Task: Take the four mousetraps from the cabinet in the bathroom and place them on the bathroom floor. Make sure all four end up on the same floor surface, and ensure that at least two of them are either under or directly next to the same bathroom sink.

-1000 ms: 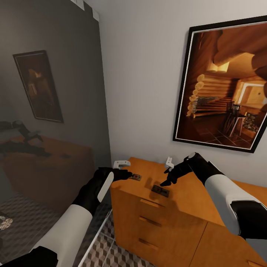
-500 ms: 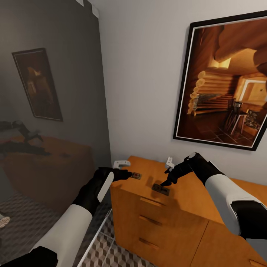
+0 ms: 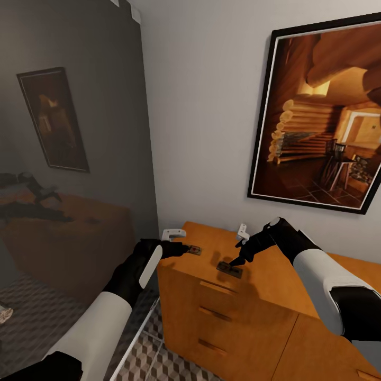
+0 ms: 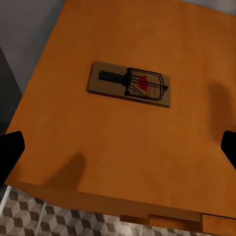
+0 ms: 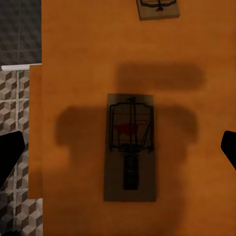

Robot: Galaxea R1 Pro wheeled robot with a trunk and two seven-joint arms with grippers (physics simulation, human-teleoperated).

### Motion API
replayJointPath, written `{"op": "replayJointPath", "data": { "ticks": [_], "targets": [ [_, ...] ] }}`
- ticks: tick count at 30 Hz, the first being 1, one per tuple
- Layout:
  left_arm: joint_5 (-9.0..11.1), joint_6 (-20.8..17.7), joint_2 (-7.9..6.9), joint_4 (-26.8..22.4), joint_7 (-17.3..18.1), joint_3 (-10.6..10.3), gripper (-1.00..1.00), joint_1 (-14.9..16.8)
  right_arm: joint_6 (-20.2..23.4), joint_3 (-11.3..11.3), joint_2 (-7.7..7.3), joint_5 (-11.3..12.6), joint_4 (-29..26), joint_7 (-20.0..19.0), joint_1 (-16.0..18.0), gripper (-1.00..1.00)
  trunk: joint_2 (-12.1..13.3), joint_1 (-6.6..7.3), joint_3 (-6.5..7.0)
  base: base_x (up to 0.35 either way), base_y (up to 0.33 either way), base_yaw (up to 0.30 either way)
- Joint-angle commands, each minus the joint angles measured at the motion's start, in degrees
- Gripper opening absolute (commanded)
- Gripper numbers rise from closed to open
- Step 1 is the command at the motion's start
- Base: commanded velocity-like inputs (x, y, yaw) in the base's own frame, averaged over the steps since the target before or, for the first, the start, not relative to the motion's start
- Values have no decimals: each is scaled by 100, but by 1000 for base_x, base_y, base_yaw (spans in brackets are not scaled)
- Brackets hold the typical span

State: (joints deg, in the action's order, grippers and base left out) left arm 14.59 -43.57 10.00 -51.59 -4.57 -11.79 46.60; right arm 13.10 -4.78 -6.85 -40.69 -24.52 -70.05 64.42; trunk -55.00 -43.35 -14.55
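A second mousetrap [image 5: 158, 10] is cut off by the frame edge.

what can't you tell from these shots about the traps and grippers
- Mousetraps: two show on the cabinet top, the near-corner mousetrap and the shaded mousetrap; the other two lie outside the frames.
- Left gripper, head view: fingertips too small to judge contact.
- Right gripper, right wrist view: fingertips cut off by the edges.

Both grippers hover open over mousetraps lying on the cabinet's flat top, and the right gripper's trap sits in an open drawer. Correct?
Not quite. The right gripper is over a mousetrap lying on the cabinet top, not in a drawer; the right wrist view shows it. The rest holds: left gripper, other mousetrap.
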Motion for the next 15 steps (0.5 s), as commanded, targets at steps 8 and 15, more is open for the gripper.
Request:
{"op": "replayJointPath", "data": {
  "ticks": [8,15],
  "targets": [
    [0,3,0,0,0,0,100,0,0,-4,-1,0,0,0,0,100,-120,-66,-54,0,0,0],
    [0,6,0,0,0,-5,100,-1,0,-4,-1,0,0,0,0,100,-401,-220,-180,0,0,0]
  ]
}}
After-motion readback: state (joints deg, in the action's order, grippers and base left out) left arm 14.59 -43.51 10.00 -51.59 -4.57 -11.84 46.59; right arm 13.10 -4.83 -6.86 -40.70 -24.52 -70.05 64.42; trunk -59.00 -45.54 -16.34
